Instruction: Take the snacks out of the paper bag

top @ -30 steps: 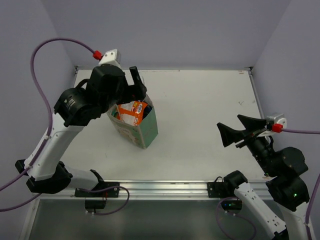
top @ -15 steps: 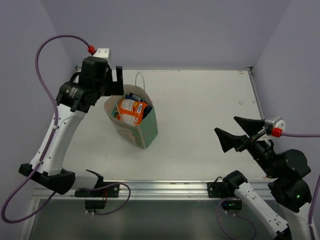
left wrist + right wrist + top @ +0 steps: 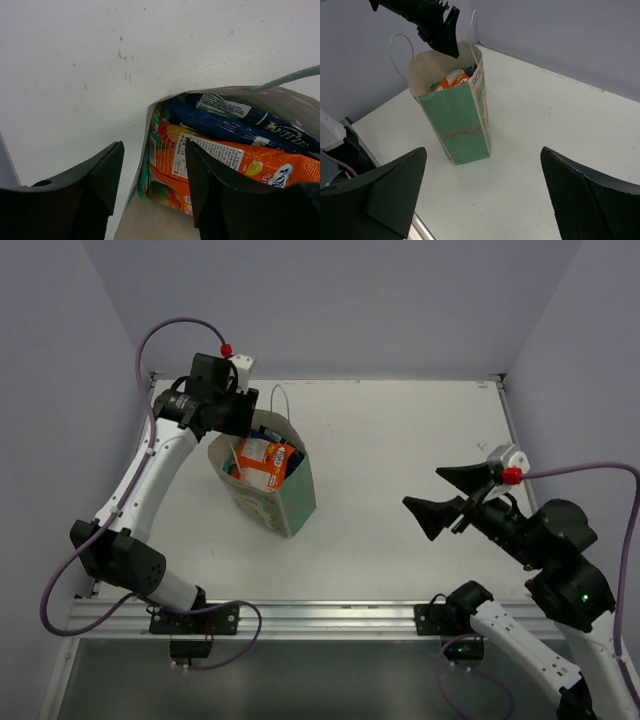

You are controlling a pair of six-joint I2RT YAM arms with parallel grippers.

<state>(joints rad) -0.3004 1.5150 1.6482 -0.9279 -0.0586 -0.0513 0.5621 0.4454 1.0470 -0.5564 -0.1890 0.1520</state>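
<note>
The paper bag (image 3: pixel 284 498) stands upright on the left half of the table, pale green with white string handles (image 3: pixel 281 405). Inside it lie the snacks: an orange packet (image 3: pixel 262 462) on top, a dark blue one (image 3: pixel 235 127) behind it and a teal-green edge (image 3: pixel 142 175) against the wall. My left gripper (image 3: pixel 243 415) hovers at the bag's far-left rim, jaws partly apart. One finger (image 3: pixel 100 175) is outside the bag's wall (image 3: pixel 150 220) and the other finger (image 3: pixel 205 185) is over the orange packet (image 3: pixel 225 160); it holds nothing. My right gripper (image 3: pixel 440 495) is wide open and empty, well right of the bag (image 3: pixel 457 120).
The white table (image 3: pixel 400 440) is walled in at the back and both sides. A metal rail (image 3: pixel 330 615) runs along its near edge by the arm bases. A purple cable (image 3: pixel 170 330) loops above the left arm.
My left gripper moved down and across to the bag's far rim with its jaws narrowing. My right gripper moved left toward the table's middle, still wide open.
</note>
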